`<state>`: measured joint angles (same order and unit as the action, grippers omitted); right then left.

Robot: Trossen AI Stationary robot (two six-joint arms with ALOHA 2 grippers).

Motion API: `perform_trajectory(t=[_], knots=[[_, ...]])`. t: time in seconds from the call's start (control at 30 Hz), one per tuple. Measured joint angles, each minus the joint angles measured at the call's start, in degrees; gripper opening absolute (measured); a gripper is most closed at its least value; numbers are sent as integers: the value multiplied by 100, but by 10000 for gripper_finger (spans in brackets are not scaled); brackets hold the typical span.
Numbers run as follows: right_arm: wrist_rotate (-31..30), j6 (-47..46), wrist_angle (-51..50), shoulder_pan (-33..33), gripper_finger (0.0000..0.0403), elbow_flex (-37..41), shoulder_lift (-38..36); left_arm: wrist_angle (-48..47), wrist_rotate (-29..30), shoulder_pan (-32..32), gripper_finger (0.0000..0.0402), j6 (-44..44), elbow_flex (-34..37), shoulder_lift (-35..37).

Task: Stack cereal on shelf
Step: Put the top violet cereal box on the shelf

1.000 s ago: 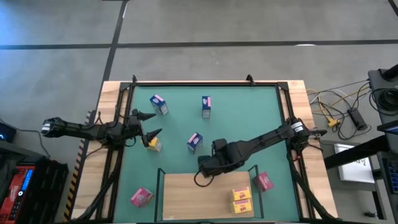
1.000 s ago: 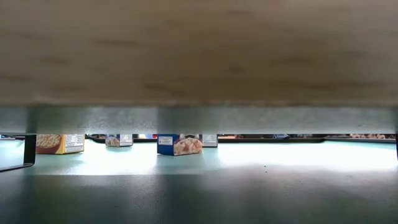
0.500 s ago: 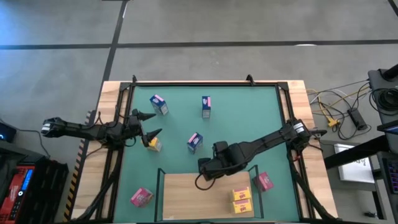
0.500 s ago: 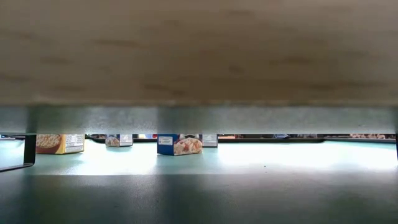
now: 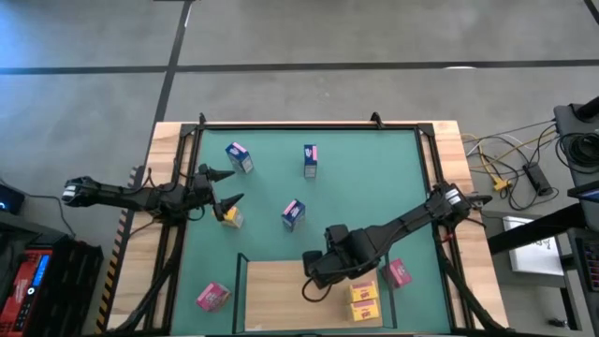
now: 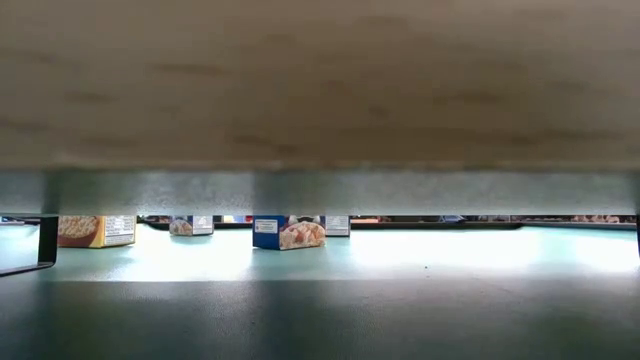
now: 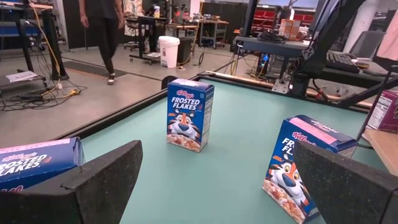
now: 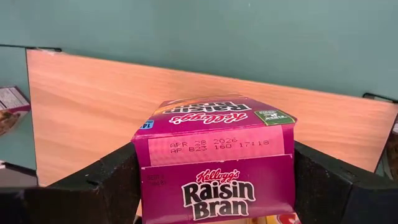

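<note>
Left tool (image 5: 223, 186) at the middle left of the high view, spread wide, holding nothing, over the green mat (image 5: 365, 178) beside a yellow box (image 5: 232, 217). Blue boxes (image 5: 239, 157) on the mat, upper middle. Shelf (image 5: 281, 290) at the bottom middle. Right tool (image 5: 323, 276) above it, pinching a pink Raisin Bran box (image 8: 214, 158). Two yellow boxes (image 5: 363, 300) on the shelf, lower right.
</note>
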<state>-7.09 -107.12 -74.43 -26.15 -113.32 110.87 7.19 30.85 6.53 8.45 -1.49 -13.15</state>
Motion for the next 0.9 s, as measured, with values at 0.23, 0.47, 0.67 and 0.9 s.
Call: perform_trajectory(t=[0.23, 0.47, 0.67, 0.9], knots=[[-14, 15, 0, -27, 321, 7, 0, 0, 1, -1, 399, 1, -1, -2], [-30, 77, 52, -22, 353, 22, 103, 1, 2, 1, 399, 1, 0, -2], [-20, 183, 180, -22, 374, 0, 180, -3, 0, 1, 399, 0, 1, -9], [2, 172, 255, -39, 382, -55, 175, 0, 1, 0, 399, 0, 0, -24]])
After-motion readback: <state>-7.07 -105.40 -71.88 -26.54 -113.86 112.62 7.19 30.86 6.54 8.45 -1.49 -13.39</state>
